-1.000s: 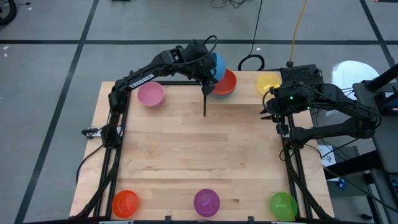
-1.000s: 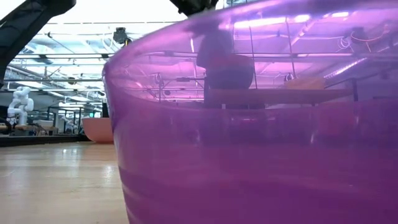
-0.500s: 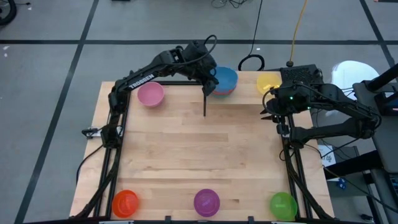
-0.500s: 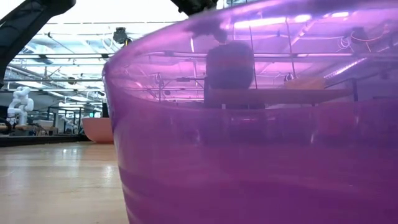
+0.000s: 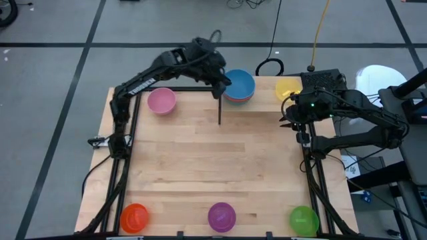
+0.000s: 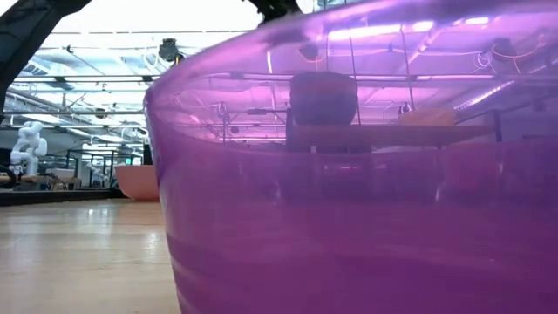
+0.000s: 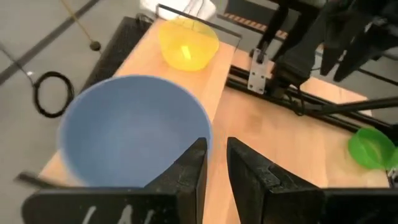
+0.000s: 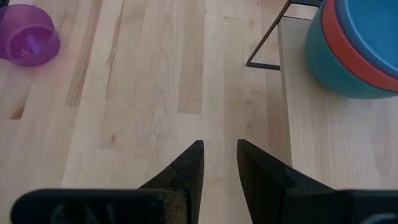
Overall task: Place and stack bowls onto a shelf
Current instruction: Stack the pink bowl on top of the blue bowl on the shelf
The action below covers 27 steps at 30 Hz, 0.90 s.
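The blue bowl (image 5: pixel 239 84) sits nested on top of a red bowl (image 8: pixel 348 51) and a teal bowl (image 8: pixel 323 59), stacked on the shelf (image 5: pixel 263 101) at the tabletop's (image 5: pixel 213 167) far edge. My left pincer (image 5: pixel 220 81) hovers just beside the blue bowl's rim, fingers (image 7: pixel 186 174) slightly parted and holding nothing. The yellow bowl (image 5: pixel 288 87) rests farther along the shelf, near my right pincer (image 5: pixel 285 120), which waits empty with a narrow gap between its fingers. The pink bowl (image 5: pixel 161 101) stands off the shelf; orange (image 5: pixel 134 217), purple (image 5: pixel 221 217) and green (image 5: pixel 303 219) bowls line the near edge.
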Tool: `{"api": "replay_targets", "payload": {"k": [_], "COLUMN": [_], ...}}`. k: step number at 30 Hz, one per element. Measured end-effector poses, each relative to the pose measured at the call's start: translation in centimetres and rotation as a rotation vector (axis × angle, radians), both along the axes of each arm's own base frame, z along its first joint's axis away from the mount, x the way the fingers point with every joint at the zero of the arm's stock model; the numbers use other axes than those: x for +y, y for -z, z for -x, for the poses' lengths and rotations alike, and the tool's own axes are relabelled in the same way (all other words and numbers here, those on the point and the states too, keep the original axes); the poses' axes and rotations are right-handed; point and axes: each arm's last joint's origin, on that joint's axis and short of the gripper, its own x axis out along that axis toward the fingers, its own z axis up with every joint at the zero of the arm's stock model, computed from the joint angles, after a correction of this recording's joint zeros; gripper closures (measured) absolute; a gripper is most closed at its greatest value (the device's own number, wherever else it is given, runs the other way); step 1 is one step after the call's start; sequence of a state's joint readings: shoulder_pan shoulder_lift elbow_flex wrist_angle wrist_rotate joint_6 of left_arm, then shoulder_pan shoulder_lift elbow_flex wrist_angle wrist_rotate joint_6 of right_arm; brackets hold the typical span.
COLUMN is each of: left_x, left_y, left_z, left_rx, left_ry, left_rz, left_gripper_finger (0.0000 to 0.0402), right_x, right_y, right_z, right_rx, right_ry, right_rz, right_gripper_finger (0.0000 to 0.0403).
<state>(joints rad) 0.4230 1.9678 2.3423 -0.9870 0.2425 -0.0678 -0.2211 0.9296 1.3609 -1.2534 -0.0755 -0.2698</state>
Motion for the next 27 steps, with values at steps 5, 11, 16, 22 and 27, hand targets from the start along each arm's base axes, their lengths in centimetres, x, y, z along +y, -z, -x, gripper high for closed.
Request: {"api": "replay_targets", "payload": {"k": [5,11,16,22,27], "left_x": [-0.8,-2.2,-2.7,-1.8,-0.8], "left_y": [-1.8,-3.6,-3.6,-2.3,-1.0], "left_z": [3.7,8.2,10.4,11.1,11.1], "left_rx": [0.117,0.23,0.309,0.398,0.443], "left_ry": [-0.191,-0.453,-0.621,-0.731,-0.778], "left_rz": [-0.07,-0.102,-0.048,0.013,0.07], "left_gripper_finger": [0.0335,0.0334,0.0334,0.0334,0.0334], "right_x": [0.0,0.0,-0.1,-0.1,-0.1], "right_y": [0.0,-0.1,-0.2,-0.5,-0.5], "right_z": [0.0,-0.1,-0.3,-0.6,-0.6], "right_rx": [-0.002,-0.015,-0.042,-0.077,-0.081], "right_ry": [0.023,0.016,0.015,0.015,0.059], "right_rz": [-0.02,-0.012,-0.007,0.0,-0.037], "right_gripper_finger": [0.0314,0.0314,0.0314,0.0314,0.0314]}}
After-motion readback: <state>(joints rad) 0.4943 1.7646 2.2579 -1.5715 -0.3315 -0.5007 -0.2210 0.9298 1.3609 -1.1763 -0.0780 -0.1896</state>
